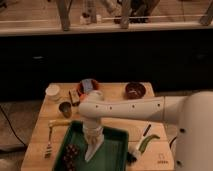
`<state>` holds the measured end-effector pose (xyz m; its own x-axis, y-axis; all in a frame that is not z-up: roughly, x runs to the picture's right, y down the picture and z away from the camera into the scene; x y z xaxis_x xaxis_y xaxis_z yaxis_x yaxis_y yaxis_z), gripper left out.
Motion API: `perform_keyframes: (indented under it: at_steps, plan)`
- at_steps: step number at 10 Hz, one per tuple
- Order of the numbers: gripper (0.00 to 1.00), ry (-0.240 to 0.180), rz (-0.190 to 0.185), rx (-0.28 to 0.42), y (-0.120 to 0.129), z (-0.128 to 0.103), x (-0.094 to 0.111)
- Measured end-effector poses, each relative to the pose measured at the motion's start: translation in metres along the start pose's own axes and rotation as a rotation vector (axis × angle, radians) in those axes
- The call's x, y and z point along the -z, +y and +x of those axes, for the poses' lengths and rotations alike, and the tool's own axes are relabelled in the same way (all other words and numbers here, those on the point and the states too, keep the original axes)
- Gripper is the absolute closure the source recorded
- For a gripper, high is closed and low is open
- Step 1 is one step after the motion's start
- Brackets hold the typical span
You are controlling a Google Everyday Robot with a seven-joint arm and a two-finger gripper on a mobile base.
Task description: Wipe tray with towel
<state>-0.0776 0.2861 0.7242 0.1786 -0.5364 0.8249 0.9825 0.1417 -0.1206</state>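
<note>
A green tray [112, 150] lies at the front middle of the wooden table [37, 132]. My white arm reaches in from the right and bends down over the tray. My gripper [92, 149] points straight down into the tray's left half, at or just above its floor. A pale shape at the gripper's tip may be the towel; I cannot tell it apart from the gripper. A cluster of dark reddish pieces [70, 155] lies in the tray's left front corner, just left of the gripper.
Behind the tray stand a white cup [52, 91], a small dark cup [65, 108], a blue-and-orange bowl [89, 86] and a brown bowl [135, 90]. A fork [49, 146] lies left of the tray. A green item [149, 142] and a black stick [146, 130] lie right of it.
</note>
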Motion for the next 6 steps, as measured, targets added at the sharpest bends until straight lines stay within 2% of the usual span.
perform_keyframes:
  at_steps: [3,6]
  plan:
    - [0.99,-0.041,-0.035,0.041,-0.005,-0.030,-0.016]
    - [0.99,-0.047,-0.078,0.007,0.026,-0.035,-0.021]
